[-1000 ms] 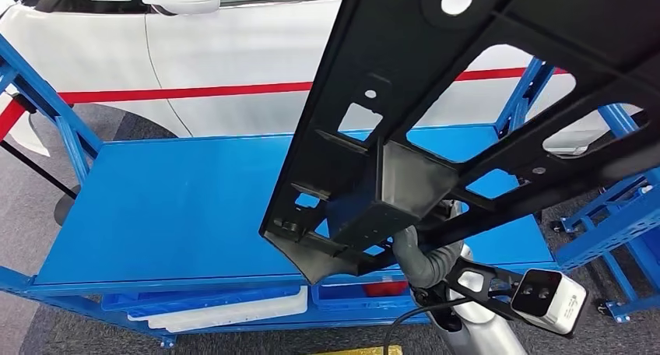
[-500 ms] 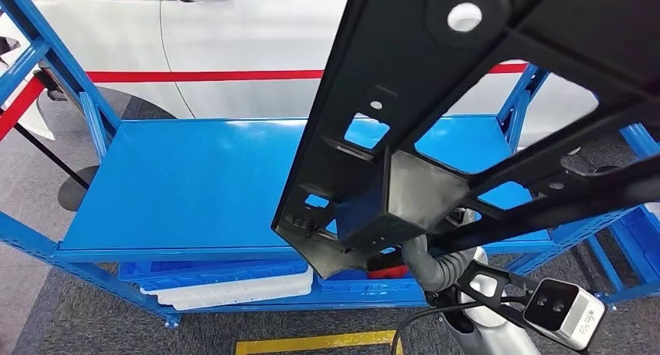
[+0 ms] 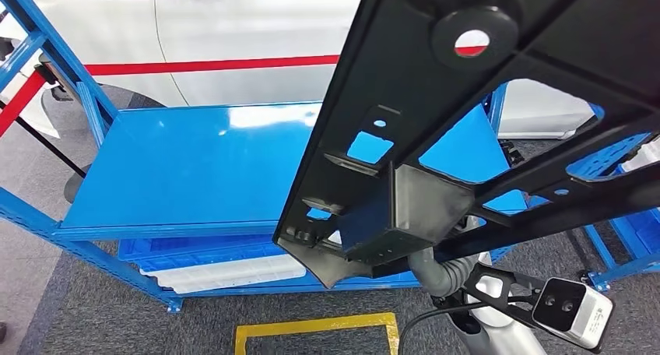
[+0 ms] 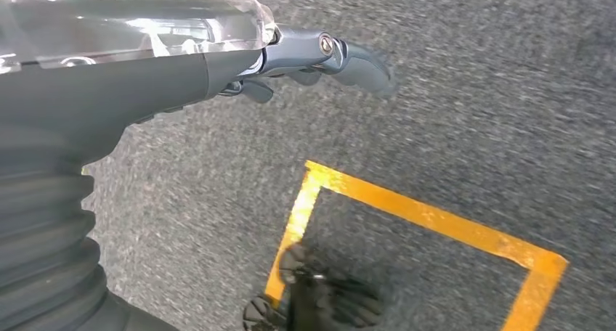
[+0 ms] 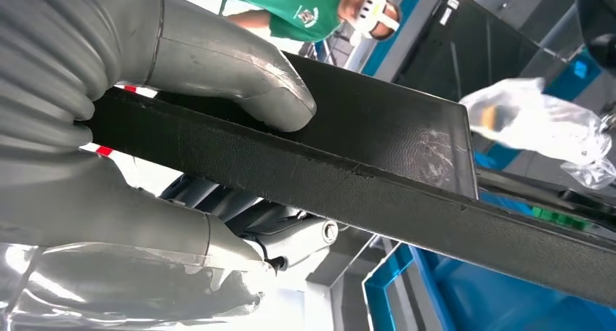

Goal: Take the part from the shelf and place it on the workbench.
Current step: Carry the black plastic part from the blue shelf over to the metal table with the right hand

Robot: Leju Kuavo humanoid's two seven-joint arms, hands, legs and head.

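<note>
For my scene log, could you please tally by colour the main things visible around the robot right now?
Black: 1, the part gripped by the right hand.
Blue: 1, the shelf.
White: 1, the car.
Yellow: 1, the floor marking.
Total: 4.

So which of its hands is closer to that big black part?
Right. The right hand grips the black part; the left hand hangs over the carpet with its yellow floor marking.

Left hand [image 4: 218, 62] above grey carpet [image 4: 472, 91], yellow tape outline [image 4: 414, 215].
</note>
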